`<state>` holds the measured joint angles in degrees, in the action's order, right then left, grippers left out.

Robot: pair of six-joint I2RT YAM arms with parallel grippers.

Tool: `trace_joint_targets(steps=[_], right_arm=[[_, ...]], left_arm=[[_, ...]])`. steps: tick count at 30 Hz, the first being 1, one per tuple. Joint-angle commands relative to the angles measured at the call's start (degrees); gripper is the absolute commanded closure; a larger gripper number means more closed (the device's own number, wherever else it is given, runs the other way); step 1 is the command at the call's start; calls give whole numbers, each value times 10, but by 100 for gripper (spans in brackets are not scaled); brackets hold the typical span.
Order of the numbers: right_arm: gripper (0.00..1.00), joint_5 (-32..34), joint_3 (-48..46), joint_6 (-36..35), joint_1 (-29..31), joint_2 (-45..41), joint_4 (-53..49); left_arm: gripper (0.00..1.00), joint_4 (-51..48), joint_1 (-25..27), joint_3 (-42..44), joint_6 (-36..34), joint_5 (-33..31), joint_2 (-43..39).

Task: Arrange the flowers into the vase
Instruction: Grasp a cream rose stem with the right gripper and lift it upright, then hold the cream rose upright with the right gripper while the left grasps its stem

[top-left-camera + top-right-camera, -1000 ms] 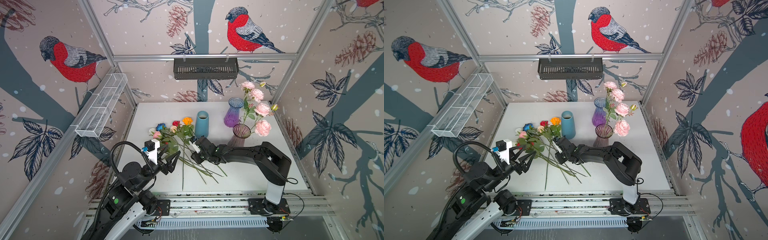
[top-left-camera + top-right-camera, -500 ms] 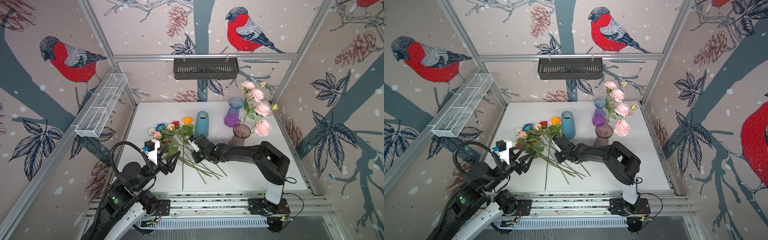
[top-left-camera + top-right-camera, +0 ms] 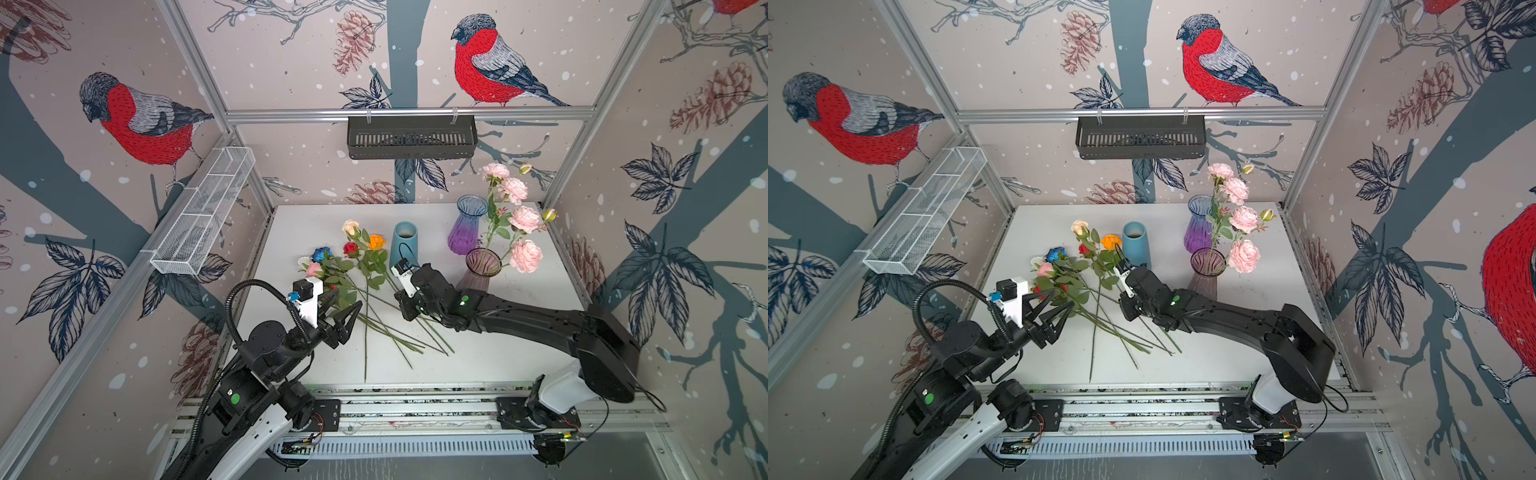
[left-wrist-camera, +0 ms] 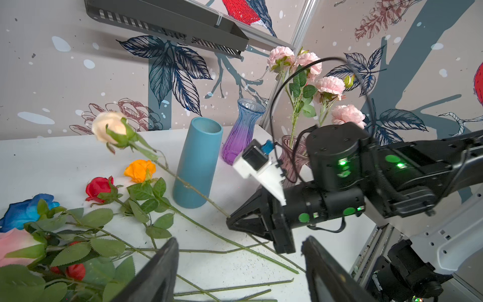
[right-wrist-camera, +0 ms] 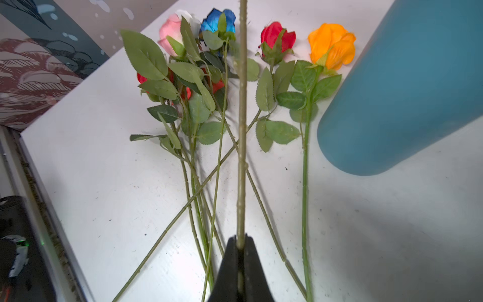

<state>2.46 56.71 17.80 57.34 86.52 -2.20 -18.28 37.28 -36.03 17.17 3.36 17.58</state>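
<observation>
A: What's on the table (image 3: 511, 361)?
B: Loose roses (image 5: 198, 78) lie beside the teal vase (image 3: 404, 245). Pink sprays (image 3: 525, 255) stand in the smoky glass vase (image 3: 482, 268).
A: The tools?
B: The right tool (image 4: 231, 222) is clamped on the cream rose (image 4: 112, 129) by its stem. The left tool (image 3: 345, 300) hangs with jaws apart near the roses' leaves.

No readable text, labels, brands or numbers on anything in view.
</observation>
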Motion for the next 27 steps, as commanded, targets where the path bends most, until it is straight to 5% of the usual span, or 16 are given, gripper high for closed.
trace_joint_targets(steps=[1,4,15,27], right_arm=[[97,34,-53,-30,12,-90,60],[97,41,-88,-31,24,-172,77],[97,55,-150,-72,107,-354,124],[97,25,-155,-77,116,-380,137]], left_arm=[[26,6,-1,-13,14,3,26],[25,4,-1,-35,62,12,53],[48,329,-1,3,146,303,160],[55,386,-1,-43,156,322,214]])
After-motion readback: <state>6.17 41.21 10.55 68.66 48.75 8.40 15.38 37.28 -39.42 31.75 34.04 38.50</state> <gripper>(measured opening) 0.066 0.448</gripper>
